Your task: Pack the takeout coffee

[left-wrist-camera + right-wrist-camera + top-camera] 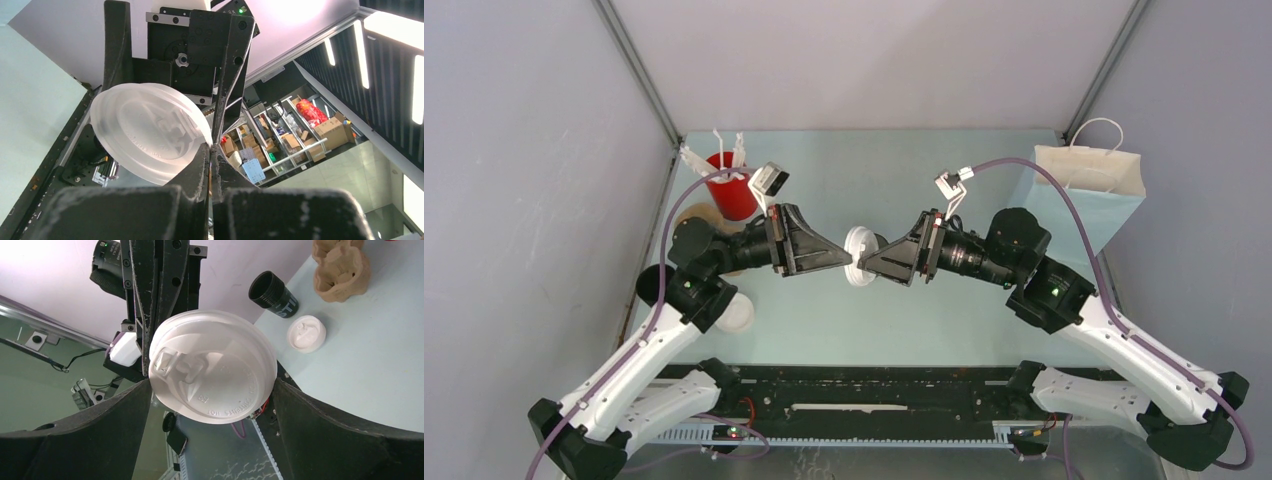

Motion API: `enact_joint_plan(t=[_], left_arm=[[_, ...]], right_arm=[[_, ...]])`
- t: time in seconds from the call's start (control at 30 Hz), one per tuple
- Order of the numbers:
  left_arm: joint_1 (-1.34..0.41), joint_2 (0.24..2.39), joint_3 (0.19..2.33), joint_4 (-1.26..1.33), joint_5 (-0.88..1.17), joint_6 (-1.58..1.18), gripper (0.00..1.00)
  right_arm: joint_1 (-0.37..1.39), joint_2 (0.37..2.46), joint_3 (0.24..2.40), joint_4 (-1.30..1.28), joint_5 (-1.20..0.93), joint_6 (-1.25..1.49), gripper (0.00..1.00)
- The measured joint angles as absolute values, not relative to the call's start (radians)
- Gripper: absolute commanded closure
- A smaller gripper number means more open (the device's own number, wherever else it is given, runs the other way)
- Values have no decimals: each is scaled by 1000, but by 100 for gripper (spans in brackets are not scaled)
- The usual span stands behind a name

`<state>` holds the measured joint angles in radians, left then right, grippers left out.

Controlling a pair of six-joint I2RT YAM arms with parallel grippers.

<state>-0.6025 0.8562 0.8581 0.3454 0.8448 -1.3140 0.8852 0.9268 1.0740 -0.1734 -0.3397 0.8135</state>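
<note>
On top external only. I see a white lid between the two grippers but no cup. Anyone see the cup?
Observer: Right wrist has it: the black cup, mouth open and uncovered, next to a second white lid.
Operator: Who's got the one in the middle?
Observer: Left wrist shows the left gripper pinched shut on the rim of the lid.
Operator: And the right?
Observer: On right wrist, the right gripper has a finger at each side of the lid. Gripping or just touching, cannot tell.
</note>
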Motion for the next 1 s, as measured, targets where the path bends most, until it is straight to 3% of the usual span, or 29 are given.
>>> enact_joint_plan(t=[1.0], left_arm=[[-605, 853, 859, 266, 837, -1291, 100]], right_arm=[[901, 939, 1074, -212, -294, 809, 2]])
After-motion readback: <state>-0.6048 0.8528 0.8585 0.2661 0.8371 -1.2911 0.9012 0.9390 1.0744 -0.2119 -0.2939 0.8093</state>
